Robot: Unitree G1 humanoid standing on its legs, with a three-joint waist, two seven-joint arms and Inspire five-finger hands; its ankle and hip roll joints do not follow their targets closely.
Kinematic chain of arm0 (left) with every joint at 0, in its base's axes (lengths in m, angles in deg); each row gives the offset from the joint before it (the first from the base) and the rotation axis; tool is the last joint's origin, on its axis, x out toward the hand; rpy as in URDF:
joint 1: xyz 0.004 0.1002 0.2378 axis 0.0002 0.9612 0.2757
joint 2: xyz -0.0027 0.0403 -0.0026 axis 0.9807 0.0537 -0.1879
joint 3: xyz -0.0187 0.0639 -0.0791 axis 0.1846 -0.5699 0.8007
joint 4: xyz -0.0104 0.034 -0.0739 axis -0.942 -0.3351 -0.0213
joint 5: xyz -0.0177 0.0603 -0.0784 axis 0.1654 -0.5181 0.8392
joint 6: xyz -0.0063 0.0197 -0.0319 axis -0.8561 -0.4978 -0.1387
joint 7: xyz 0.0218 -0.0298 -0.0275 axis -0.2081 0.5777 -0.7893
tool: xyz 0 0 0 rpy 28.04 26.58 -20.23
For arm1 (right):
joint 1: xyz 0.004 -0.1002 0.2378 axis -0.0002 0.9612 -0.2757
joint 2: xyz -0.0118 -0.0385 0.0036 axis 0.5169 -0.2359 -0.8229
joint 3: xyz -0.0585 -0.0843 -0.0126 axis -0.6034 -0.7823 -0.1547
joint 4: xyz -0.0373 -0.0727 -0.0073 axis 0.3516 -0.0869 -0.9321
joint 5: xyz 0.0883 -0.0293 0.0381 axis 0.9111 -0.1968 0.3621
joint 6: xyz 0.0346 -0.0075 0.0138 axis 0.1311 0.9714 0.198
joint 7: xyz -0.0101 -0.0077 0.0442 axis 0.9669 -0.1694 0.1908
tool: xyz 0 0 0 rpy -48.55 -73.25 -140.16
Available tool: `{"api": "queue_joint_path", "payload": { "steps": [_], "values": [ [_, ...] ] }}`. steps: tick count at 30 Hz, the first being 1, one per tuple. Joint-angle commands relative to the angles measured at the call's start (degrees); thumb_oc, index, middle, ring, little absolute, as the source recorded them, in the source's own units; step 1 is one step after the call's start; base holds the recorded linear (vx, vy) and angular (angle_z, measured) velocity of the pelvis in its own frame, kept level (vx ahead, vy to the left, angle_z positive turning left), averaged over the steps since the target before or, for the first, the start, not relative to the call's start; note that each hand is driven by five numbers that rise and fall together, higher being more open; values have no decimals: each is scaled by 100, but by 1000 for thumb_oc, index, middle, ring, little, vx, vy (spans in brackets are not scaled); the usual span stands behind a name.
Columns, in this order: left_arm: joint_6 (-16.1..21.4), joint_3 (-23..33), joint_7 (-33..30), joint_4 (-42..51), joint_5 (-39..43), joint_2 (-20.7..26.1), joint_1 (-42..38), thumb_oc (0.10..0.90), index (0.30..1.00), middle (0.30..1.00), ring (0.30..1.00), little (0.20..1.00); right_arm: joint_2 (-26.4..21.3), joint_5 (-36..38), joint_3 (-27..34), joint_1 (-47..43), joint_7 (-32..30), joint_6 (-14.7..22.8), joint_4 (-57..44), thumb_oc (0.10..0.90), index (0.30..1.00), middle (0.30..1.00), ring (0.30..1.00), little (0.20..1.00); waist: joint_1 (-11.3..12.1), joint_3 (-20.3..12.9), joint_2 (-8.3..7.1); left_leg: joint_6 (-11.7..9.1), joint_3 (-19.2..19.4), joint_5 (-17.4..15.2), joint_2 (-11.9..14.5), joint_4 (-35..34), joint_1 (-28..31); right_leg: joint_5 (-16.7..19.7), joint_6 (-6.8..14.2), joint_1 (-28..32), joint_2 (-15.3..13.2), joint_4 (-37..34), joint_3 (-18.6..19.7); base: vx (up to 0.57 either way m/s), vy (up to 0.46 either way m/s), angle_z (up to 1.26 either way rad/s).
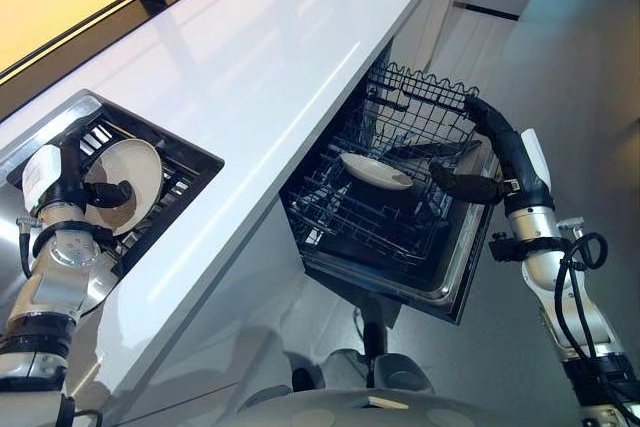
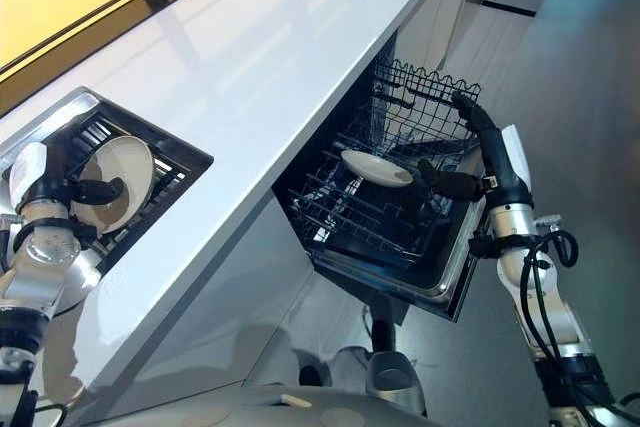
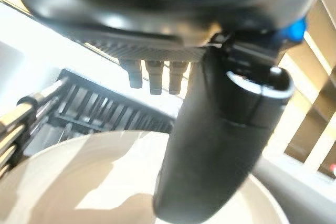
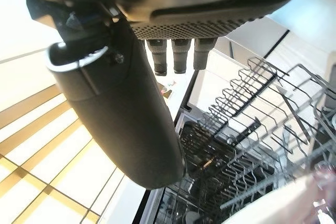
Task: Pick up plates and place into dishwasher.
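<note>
- Glossy white bench (image 1: pixel 260 67) runs diagonally through the scene, with a dark slatted drying rack (image 1: pixel 185 172) sunk into it at the robot's left and a black wire dishwasher basket (image 1: pixel 400 197) pulled out below its edge at the right.
- 1 round cream plate (image 1: pixel 135 172) stands on edge in the rack; the left hand (image 1: pixel 70 182) is open at it, thumb across its face, fingers behind.
- A 2nd shallow cream plate (image 1: pixel 375 172) already lies in the basket.
- Right hand (image 1: pixel 490 162) hovers at the basket's outer rim with straight fingers, holding nothing.
- The racked plate lies well apart from the basket, across the bench; carrying it there looks like the left arm's job.
</note>
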Motion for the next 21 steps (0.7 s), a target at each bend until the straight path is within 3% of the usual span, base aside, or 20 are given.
{"api": "queue_joint_path", "payload": {
  "steps": [1, 6, 13, 21],
  "values": [
    [81, 429, -412, 407, -248, 466, -243, 800, 900, 900, 900, 900, -10, 295, 175, -416, -31, 407, -288, 800, 900, 900, 900, 900, 3, -329, 108, 296, -232, -466, -461, 268, -416, -1109, 521, -113, 99, 1038, -214, 32, 31, 3],
    [-55, 376, -185, 222, -250, 537, -208, 800, 900, 900, 900, 900, 38, 573, 123, -359, 165, 288, -255, 800, 900, 900, 900, 900, -64, -292, 115, 314, -204, -468, -476, 242, -397, -1025, 554, -188, 86, 1080, -175, 53, 66, 1],
    [-138, 237, 257, -161, 115, 574, -436, 800, 900, 900, 900, 900, -66, 479, 233, -389, 117, 666, -359, 800, 900, 900, 900, 900, -175, -174, 134, 361, -116, -508, -498, 371, -487, -972, 574, -339, 88, 1151, -34, 73, 92, -3],
    [-59, 140, 621, -607, 838, 434, -772, 800, 900, 900, 900, 900, -341, 529, 468, -520, 46, 711, -618, 800, 900, 900, 900, 900, -239, -54, 190, 353, -43, -499, -512, 487, -649, -978, 567, -490, 103, 1181, 104, 50, 93, -11]
  ]
}}
